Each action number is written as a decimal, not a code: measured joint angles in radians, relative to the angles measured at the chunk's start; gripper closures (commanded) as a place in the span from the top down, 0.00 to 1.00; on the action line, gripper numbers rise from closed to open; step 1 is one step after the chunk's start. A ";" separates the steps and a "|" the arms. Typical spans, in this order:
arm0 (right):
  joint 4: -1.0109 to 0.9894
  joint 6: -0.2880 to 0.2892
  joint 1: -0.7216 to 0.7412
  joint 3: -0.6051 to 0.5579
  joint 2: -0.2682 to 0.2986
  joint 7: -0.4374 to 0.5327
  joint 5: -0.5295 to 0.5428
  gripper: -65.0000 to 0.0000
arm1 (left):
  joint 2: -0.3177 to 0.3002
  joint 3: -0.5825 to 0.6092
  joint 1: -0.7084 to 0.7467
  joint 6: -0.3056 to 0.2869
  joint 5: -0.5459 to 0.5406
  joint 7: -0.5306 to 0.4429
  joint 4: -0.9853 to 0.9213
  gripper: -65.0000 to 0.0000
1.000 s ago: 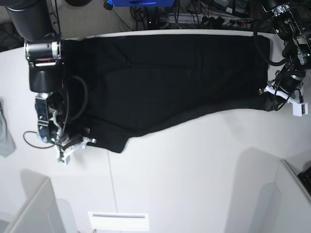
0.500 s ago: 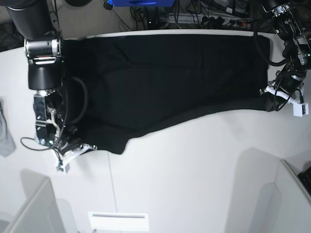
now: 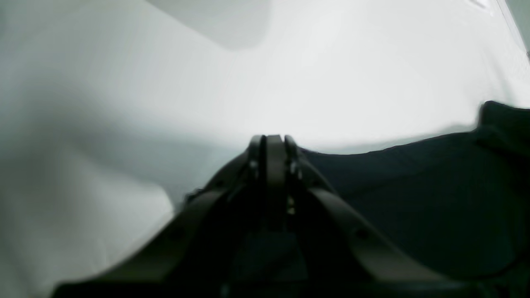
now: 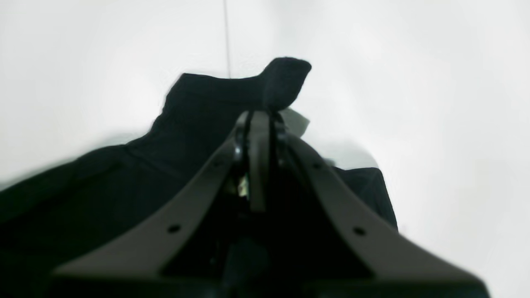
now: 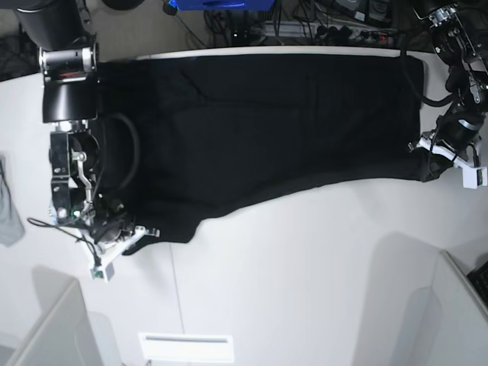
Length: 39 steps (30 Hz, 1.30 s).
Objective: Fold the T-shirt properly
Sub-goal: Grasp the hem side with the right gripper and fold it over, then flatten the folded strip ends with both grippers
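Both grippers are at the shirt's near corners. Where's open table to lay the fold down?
Bare white table runs along the near side, bordered by the T-shirt hem, the right gripper and the left gripper. The far half is crowded: cloth covers it to the back edge. A grey cloth sits beyond the right arm.

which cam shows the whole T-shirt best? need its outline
Base view. The T-shirt lies spread across the table there, most of its edge visible. The left wrist view shows only a dark strip of its edge beside the left gripper; the right wrist view, one bunched corner at the right gripper.
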 measured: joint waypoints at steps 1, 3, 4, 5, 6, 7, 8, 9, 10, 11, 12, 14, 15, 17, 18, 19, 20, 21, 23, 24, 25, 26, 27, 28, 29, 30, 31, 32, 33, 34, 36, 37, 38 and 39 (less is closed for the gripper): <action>0.013 0.000 -0.008 0.020 0.003 -0.002 0.002 0.00 | -0.010 -0.001 -0.002 0.000 0.000 -0.002 0.000 0.00; 0.039 0.000 -0.022 0.062 0.013 -0.002 -0.005 0.00 | -0.024 -0.002 -0.002 0.000 0.000 -0.002 0.000 0.00; 0.053 0.000 -0.027 0.079 0.018 -0.002 -0.008 0.00 | -0.027 -0.002 -0.002 0.000 0.000 -0.002 0.000 0.00; 0.068 -0.001 -0.032 0.094 0.020 -0.003 -0.008 0.00 | -0.030 -0.002 -0.003 0.000 0.000 0.000 0.000 0.00; 0.082 -0.001 -0.036 0.105 0.021 -0.016 -0.007 0.00 | -0.030 -0.002 -0.003 0.000 -0.001 0.000 0.000 0.00; 0.095 0.000 -0.042 0.117 0.020 -0.040 -0.008 0.00 | -0.029 -0.002 -0.005 0.000 -0.004 0.001 0.000 0.00; 0.110 -0.001 -0.050 0.125 0.020 -0.051 -0.008 0.00 | -0.033 -0.001 -0.006 0.000 -0.003 0.001 0.000 0.00; 0.129 0.000 -0.062 0.133 0.017 -0.060 -0.008 0.00 | -0.036 -0.001 -0.005 0.000 -0.003 0.001 0.000 0.00; 0.146 0.000 -0.077 0.134 0.014 -0.064 -0.007 0.00 | -0.039 -0.002 -0.006 0.000 0.000 0.000 0.000 0.00; 0.164 -0.001 -0.090 0.134 0.014 -0.066 -0.005 0.00 | -0.039 -0.002 -0.005 0.000 -0.001 0.000 0.000 0.00; 0.184 0.000 -0.104 0.134 0.013 -0.070 -0.003 0.00 | -0.038 -0.002 -0.005 0.000 -0.002 0.000 0.001 0.00; 0.214 0.000 -0.133 0.134 0.014 -0.074 -0.005 0.00 | -0.035 -0.002 -0.004 0.000 -0.004 0.000 0.002 0.00; 0.228 0.000 -0.149 0.135 0.015 -0.074 -0.005 0.00 | -0.037 -0.002 -0.001 0.000 -0.003 0.001 0.005 0.00; 0.260 0.000 -0.187 0.172 0.009 -0.082 0.000 0.00 | -0.040 -0.002 0.002 0.000 -0.003 0.000 0.006 0.00; 0.278 0.000 -0.202 0.197 0.005 -0.098 0.000 0.00 | -0.041 -0.002 0.004 -0.001 -0.003 0.001 0.006 0.00; 0.296 0.000 -0.216 0.220 0.004 -0.125 0.000 0.00 | -0.041 -0.002 0.004 -0.001 -0.003 0.007 0.006 0.00; 0.313 0.000 -0.225 0.240 0.007 -0.142 -0.005 0.00 | -0.041 -0.002 0.000 -0.001 -0.003 0.046 0.006 0.00; 0.338 0.000 -0.232 0.260 0.008 -0.159 -0.005 0.00 | -0.041 -0.003 -0.003 -0.004 -0.003 0.092 0.006 0.00; 0.390 0.000 -0.248 0.284 0.012 -0.192 -0.001 0.00 | -0.039 -0.002 -0.014 -0.004 -0.003 0.146 0.006 0.00; 0.412 0.000 -0.257 0.292 0.011 -0.206 -0.002 0.00 | -0.040 -0.002 -0.021 -0.004 -0.004 0.147 0.006 0.00; 0.435 0.000 -0.267 0.296 0.011 -0.220 -0.001 0.00 | -0.042 -0.002 -0.022 -0.003 -0.003 0.146 0.013 0.00; 0.453 0.000 -0.283 0.298 0.008 -0.232 0.003 0.00 | -0.041 -0.002 -0.021 -0.004 0.001 0.147 0.026 0.00; 0.462 0.000 -0.293 0.299 0.006 -0.236 0.003 0.00 | -0.041 -0.002 -0.020 -0.004 0.000 0.147 0.036 0.00; 0.470 0.000 -0.306 0.309 0.003 -0.256 0.005 0.00 | -0.040 -0.002 -0.019 -0.004 -0.004 0.147 0.045 0.00; 0.476 0.000 -0.317 0.323 0.003 -0.267 0.005 0.00 | -0.041 -0.002 -0.019 -0.005 -0.005 0.147 0.047 0.00; 0.485 0.000 -0.330 0.341 0.003 -0.275 0.003 0.00 | -0.041 -0.002 -0.019 -0.005 -0.004 0.147 0.047 0.00; 0.494 0.000 -0.341 0.359 0.004 -0.286 -0.002 0.00 | -0.042 -0.002 -0.019 -0.004 0.001 0.148 0.046 0.00; 0.509 0.000 -0.349 0.376 0.003 -0.294 -0.003 0.00 | -0.053 -0.001 -0.016 -0.004 -0.001 0.149 0.046 0.00; 0.526 0.000 -0.360 0.391 0.001 -0.299 0.000 0.00 | -0.067 0.001 -0.008 -0.004 -0.002 0.146 0.047 0.00; 0.544 0.000 -0.370 0.405 -0.009 -0.302 0.003 0.00 | -0.077 0.000 0.000 -0.005 -0.007 0.147 0.047 0.00; 0.561 0.001 -0.389 0.441 -0.035 -0.324 0.003 0.00 | -0.078 -0.002 0.014 -0.004 -0.002 0.145 0.047 0.00; 0.562 0.001 -0.397 0.449 -0.042 -0.340 0.004 0.00 | -0.078 -0.001 0.022 -0.004 -0.003 0.150 0.047 0.00; 0.562 0.001 -0.404 0.454 -0.046 -0.354 0.004 0.00 | -0.080 -0.001 0.028 -0.004 -0.003 0.151 0.047 0.00; 0.562 0.002 -0.407 0.460 -0.053 -0.360 0.003 0.00 | -0.082 -0.002 0.035 -0.004 -0.002 0.150 0.047 0.00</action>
